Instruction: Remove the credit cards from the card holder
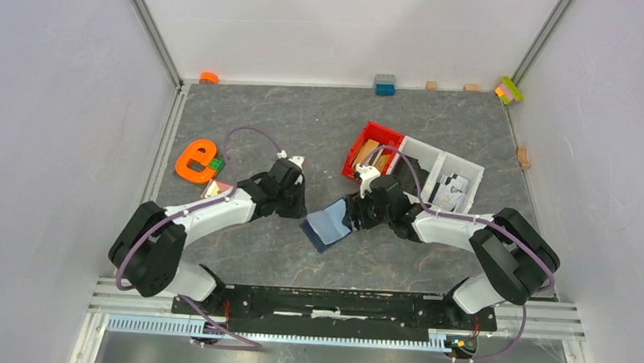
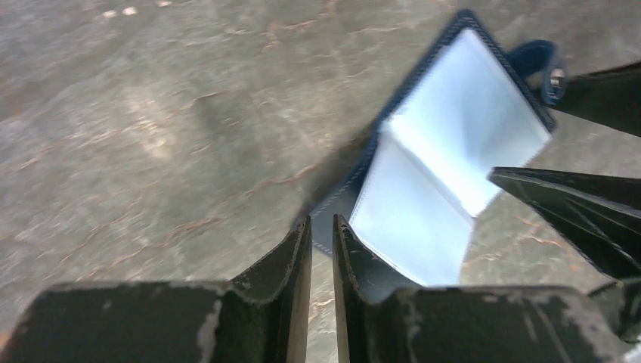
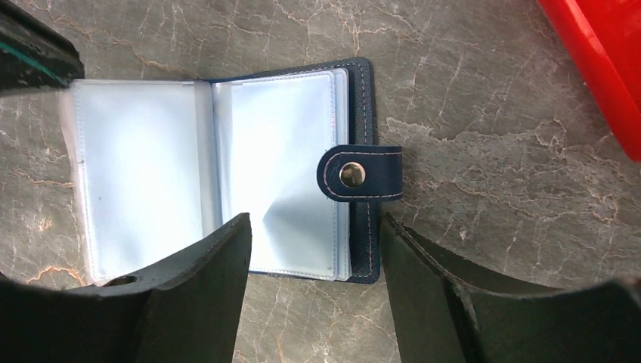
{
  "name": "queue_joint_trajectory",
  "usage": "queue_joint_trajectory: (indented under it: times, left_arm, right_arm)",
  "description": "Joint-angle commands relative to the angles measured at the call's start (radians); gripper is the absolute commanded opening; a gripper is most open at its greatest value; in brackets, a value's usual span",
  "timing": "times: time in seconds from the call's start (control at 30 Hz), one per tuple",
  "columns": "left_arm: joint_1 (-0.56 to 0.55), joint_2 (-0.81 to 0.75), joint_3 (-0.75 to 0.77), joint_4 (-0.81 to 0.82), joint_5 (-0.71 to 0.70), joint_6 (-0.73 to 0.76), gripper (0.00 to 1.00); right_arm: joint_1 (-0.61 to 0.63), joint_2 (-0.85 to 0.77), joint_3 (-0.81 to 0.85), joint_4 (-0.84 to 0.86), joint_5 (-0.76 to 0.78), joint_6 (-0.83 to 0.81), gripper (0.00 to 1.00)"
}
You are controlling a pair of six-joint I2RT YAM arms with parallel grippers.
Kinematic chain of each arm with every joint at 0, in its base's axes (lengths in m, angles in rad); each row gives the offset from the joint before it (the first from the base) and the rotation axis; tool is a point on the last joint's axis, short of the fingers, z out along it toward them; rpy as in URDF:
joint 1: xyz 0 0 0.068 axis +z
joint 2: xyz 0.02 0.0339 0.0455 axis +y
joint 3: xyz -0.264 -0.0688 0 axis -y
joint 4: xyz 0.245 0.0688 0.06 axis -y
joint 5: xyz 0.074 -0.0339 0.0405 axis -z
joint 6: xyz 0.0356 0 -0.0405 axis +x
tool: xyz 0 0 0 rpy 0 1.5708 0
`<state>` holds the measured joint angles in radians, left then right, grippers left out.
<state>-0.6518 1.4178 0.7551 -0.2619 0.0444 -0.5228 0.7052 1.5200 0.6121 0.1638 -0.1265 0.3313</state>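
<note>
Now I am watching the card holder [image 3: 219, 174] lying open on the bench [image 1: 305, 122], right tool [image 3: 314, 234] gaping wide over its snap-tab half, left tool [image 2: 321, 234] sitting nearly closed at its corner, whether gripping I cannot tell.

From above we get bright, even light; the pale walls [image 1: 55, 134] look washed out and shadows under the arms are short and soft. In the left wrist view the table [image 2: 151, 113] is smeared and soft, the holder [image 2: 453, 151] glares near white, and the left fingers [image 2: 287, 280] are dark and unfocused. Our right wrist view is sharper: stone veins are crisp, the snap [image 3: 351, 175] glints, and the right fingers [image 3: 204, 287] are dark blurs.
</note>
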Motion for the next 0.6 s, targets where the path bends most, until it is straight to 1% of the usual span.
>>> queue_joint_trajectory:
  times: [0.0,0.1,0.3,0.37,0.4,0.47,0.57]
  left_arm:
    - [-0.012,0.013,0.078,-0.172,-0.219,0.033,0.23]
    - [-0.012,0.069,0.106,-0.212,-0.248,0.042,0.23]
    - [-0.012,0.175,0.143,-0.233,-0.189,0.052,0.22]
    - [-0.014,0.186,0.147,-0.234,-0.169,0.052,0.24]
    - [-0.015,0.188,0.147,-0.233,-0.153,0.052,0.26]
    - [-0.014,0.182,0.143,-0.230,-0.122,0.044,0.37]
    - [-0.015,0.150,0.115,-0.194,-0.083,0.030,0.49]
  right_arm:
    - [0.004,0.019,0.018,-0.044,0.026,-0.016,0.68]
    - [0.003,0.021,0.018,-0.041,0.020,-0.016,0.68]
    - [0.008,0.015,0.017,-0.041,0.014,-0.019,0.69]
    - [0.011,0.013,0.017,-0.042,0.020,-0.021,0.70]
    - [0.011,0.014,0.017,-0.043,0.021,-0.020,0.70]
    - [0.012,0.018,0.018,-0.044,0.021,-0.021,0.70]
    - [0.013,0.021,0.020,-0.045,0.017,-0.022,0.70]
